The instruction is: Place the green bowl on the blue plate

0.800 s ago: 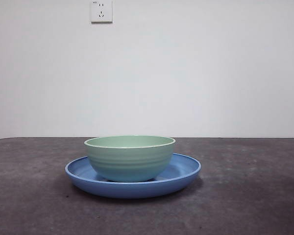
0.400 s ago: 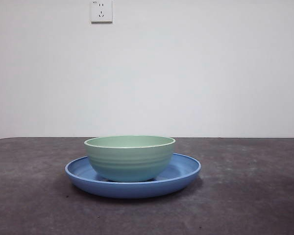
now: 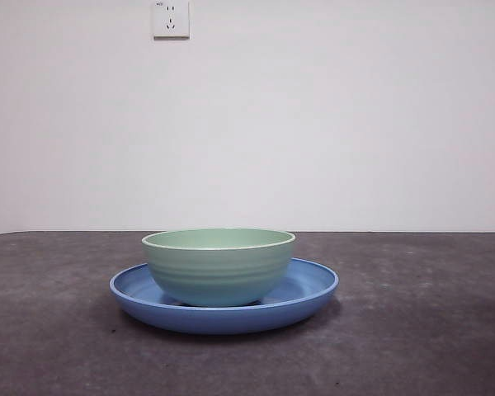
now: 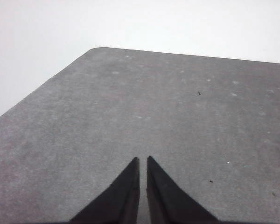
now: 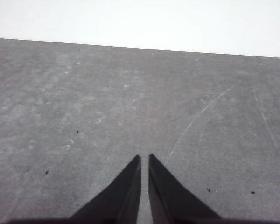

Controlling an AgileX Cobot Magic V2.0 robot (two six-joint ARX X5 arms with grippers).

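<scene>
- The green bowl point(image 3: 219, 266) is seated upright in the blue plate point(image 3: 312, 289), off-centre; little risk is judged beyond a nudge on the worktop point(image 3: 412, 330);
- The left gripper point(image 4: 143, 161) and right gripper point(image 5: 144, 158) are seen with jaws pressed together, empty, away from both.

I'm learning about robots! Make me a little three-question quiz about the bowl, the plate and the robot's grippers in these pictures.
1. True or false: the green bowl sits upright on the blue plate.
2. What is the left gripper holding?
A. the bowl
B. the plate
C. nothing
3. Fill in the blank: the white thing high on the wall is a wall ______.

Key
1. True.
2. C. Its jaws are shut over bare table, and the right gripper is the same.
3. socket
</scene>
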